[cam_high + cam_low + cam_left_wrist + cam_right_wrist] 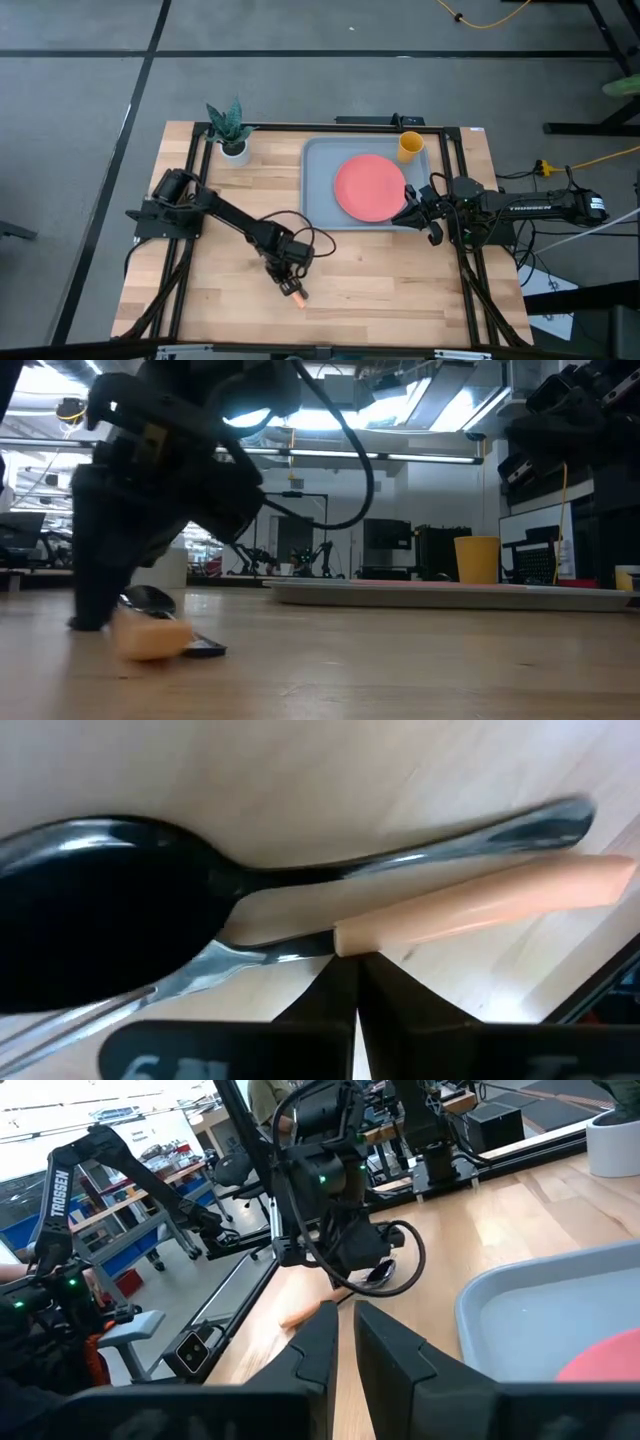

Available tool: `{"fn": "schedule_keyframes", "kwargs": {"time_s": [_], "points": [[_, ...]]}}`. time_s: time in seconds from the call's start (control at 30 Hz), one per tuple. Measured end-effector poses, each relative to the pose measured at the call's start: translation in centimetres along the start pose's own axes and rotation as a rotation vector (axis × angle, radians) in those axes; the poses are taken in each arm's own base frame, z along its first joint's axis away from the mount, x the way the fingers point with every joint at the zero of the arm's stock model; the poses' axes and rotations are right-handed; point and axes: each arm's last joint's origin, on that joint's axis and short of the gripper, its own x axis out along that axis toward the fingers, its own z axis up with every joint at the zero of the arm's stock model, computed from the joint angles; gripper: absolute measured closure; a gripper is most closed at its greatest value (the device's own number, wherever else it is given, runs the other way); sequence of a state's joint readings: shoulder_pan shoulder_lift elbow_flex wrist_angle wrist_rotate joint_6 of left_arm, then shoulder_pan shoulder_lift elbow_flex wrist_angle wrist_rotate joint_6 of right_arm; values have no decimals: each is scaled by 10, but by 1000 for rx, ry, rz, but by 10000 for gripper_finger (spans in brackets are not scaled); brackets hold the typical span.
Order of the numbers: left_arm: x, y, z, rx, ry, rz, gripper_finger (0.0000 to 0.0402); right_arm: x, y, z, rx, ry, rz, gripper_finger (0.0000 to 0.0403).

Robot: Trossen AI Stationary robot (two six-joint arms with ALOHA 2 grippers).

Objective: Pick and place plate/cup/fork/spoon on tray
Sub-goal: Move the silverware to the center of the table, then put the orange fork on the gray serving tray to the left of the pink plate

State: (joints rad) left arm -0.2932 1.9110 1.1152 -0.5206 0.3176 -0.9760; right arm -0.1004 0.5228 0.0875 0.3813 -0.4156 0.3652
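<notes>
The fork, with a light orange handle, and the dark spoon lie side by side on the wood near the table's front middle. The spoon's bowl lies over the fork's metal neck. My left gripper is shut and points down, right beside the fork's handle; it also shows in the high view. The coral-pink plate lies in the grey-blue tray. The yellow-orange cup stands at the tray's far right corner. My right gripper is slightly open and empty over the tray's right rim. My left gripper's shut fingertips come from above at the side of the fork's handle, at the end where it meets the metal neck. I cannot tell whether they touch it. The fork lies flat on the table.
A small white pot with a green plant stands at the table's far left. Bare wood lies between the cutlery and the table's right front corner. Dark frame rails run along the table's edges.
</notes>
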Motion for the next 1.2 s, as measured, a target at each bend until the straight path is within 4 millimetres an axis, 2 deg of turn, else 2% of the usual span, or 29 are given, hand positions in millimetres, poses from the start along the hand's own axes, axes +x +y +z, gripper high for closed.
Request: {"fn": "schedule_keyframes", "kwargs": {"time_s": [0.23, 0.73, 0.83, 0.97, 1.07, 1.2], "points": [[-4, 2, 14, -24, -101, -22, 402, 0, 0, 0, 0, 0, 0, 360], [-12, 1, 45, -16, -465, -21, 401, 0, 0, 0, 1, 4, 5, 360], [-12, -2, 47, -4, -467, -67, 401, 0, 0, 0, 2, 5, 5, 360], [-19, -10, 43, 29, -347, -192, 401, 0, 0, -1, 5, 12, 4, 360], [-32, -19, 39, 62, -262, -285, 401, 0, 0, -1, 6, 14, 3, 360], [-74, -36, 31, 203, -238, -395, 401, 0, 0, -2, 10, 22, 0, 360]]}}
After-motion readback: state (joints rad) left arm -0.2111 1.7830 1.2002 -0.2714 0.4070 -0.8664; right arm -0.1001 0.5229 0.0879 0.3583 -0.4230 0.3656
